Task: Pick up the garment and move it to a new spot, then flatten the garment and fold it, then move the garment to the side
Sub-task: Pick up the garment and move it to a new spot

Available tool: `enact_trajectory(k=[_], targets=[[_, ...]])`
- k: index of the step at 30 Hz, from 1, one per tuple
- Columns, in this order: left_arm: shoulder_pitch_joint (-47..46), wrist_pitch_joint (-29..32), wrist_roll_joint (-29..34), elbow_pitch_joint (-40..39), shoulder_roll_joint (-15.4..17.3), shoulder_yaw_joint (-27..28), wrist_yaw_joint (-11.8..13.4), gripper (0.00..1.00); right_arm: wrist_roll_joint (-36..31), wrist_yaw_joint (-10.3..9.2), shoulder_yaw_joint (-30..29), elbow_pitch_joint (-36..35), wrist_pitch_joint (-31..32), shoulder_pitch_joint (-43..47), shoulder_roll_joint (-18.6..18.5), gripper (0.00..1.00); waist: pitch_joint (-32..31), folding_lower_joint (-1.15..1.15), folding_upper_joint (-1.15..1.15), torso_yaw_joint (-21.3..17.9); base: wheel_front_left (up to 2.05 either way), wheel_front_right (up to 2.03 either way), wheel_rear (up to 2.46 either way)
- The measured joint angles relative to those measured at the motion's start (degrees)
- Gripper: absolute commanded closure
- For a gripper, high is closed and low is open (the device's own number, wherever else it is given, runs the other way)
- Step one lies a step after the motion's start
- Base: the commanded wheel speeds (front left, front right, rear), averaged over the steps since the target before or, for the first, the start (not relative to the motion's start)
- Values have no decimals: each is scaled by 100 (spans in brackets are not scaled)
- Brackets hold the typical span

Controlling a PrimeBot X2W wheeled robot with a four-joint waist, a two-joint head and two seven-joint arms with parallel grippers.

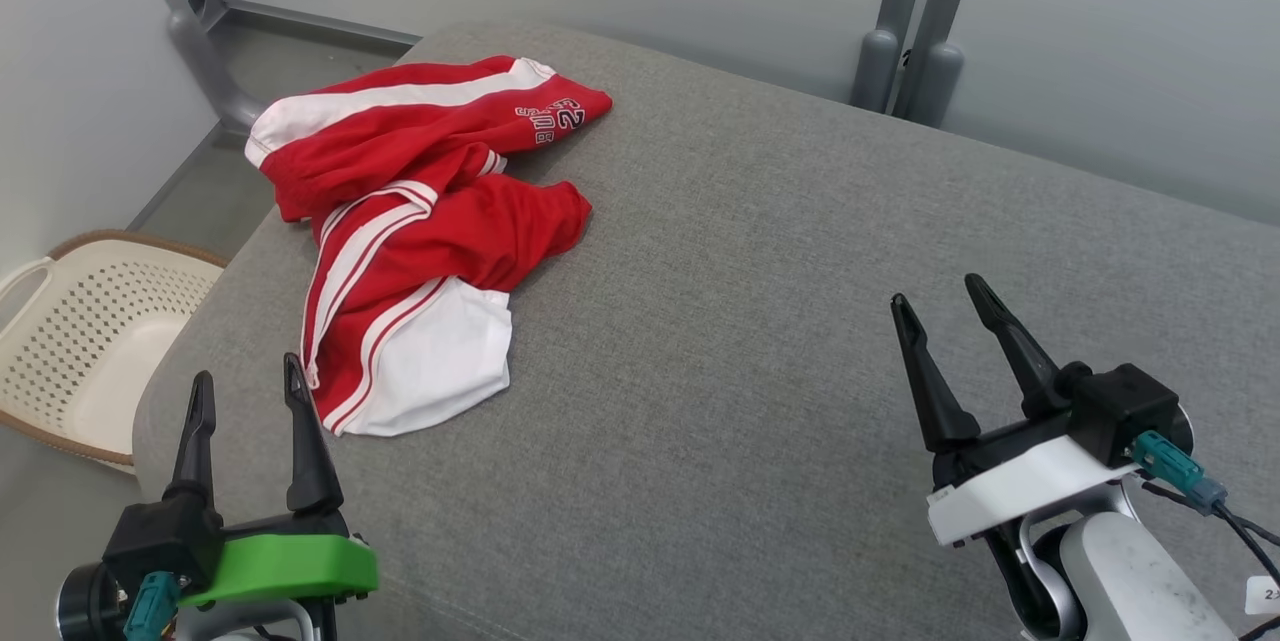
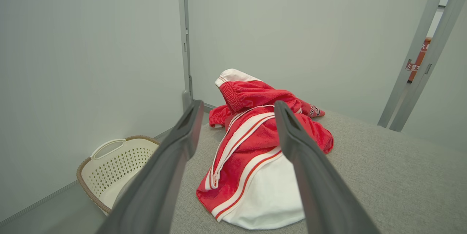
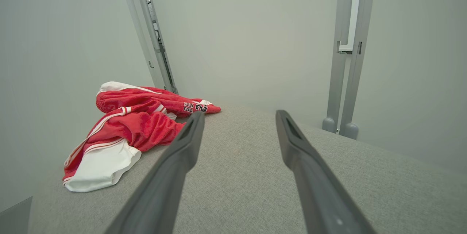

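Lying crumpled at the far left of the grey cushion (image 1: 760, 321), red-and-white basketball shorts (image 1: 420, 231); left gripper (image 1: 248, 376) near their white hem, jaws spread; right gripper (image 1: 935, 289) well apart, jaws spread; perforated laundry basket (image 1: 90, 321) on the floor

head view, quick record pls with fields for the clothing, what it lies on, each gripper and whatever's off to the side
item: crumpled red and white fabric sports garment, heaped, not yet flattened or folded
support: grey fabric-covered cushioned surface, with the garment on its far left part
left gripper: open, holding nothing, close to the garment's white hem
right gripper: open, holding nothing, well apart from the garment
beside: cream perforated plastic basket with a brown rim, on the floor left of the surface
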Motion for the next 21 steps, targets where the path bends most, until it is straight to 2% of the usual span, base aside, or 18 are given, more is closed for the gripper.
enact_trajectory(k=[10,15,21], targets=[[-16,0,-275,24,-2,121,41,0,53,0,23,-73,0,-89,-66,0,170,0,0,91,0,0,0],[-418,0,-531,342,16,321,-292,0,45,0,-42,-203,0,-81,-140,0,262,0,0,81,0,0,0],[-1499,328,-588,978,454,364,-517,0,-4,0,-142,-521,0,-82,-283,0,514,0,0,76,0,0,0]])
